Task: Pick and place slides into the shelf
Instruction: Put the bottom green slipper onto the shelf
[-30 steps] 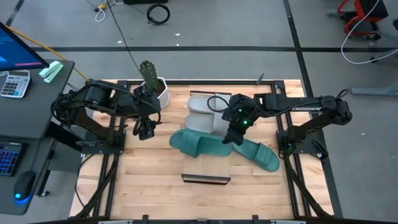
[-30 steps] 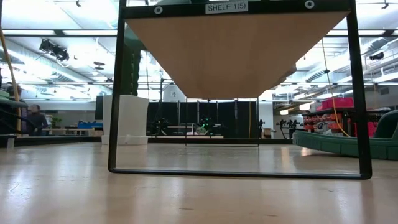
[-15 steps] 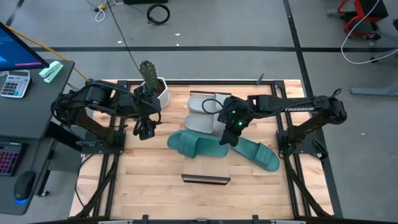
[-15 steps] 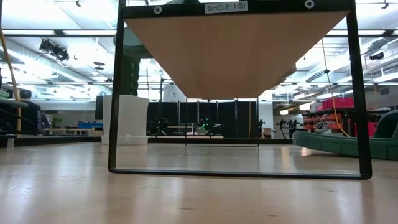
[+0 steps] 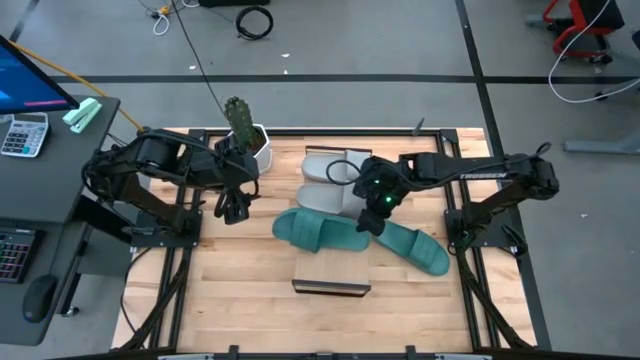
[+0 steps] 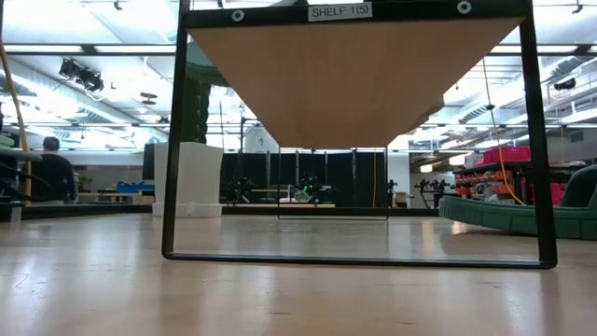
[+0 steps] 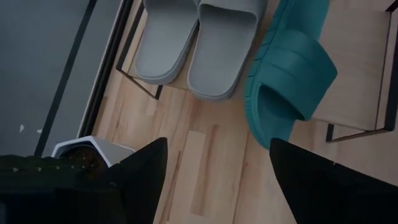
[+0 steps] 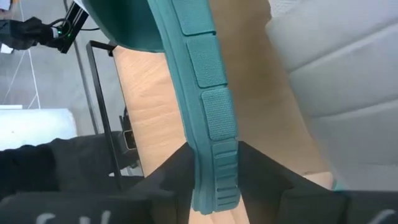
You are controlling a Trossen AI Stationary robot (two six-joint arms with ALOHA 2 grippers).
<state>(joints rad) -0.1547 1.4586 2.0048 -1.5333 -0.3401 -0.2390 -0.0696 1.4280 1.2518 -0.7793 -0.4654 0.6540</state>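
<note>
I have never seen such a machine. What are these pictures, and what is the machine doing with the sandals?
Two dark robot arms work at a wooden table. One camera looks down from above, one sits at table height, and one rides on each wrist. On the shelf lie two grey slides and a teal slide; a second teal slide lies beside it. The right gripper has its fingers on either side of the first teal slide's edge. The left gripper waits open near a white plant pot.
</note>
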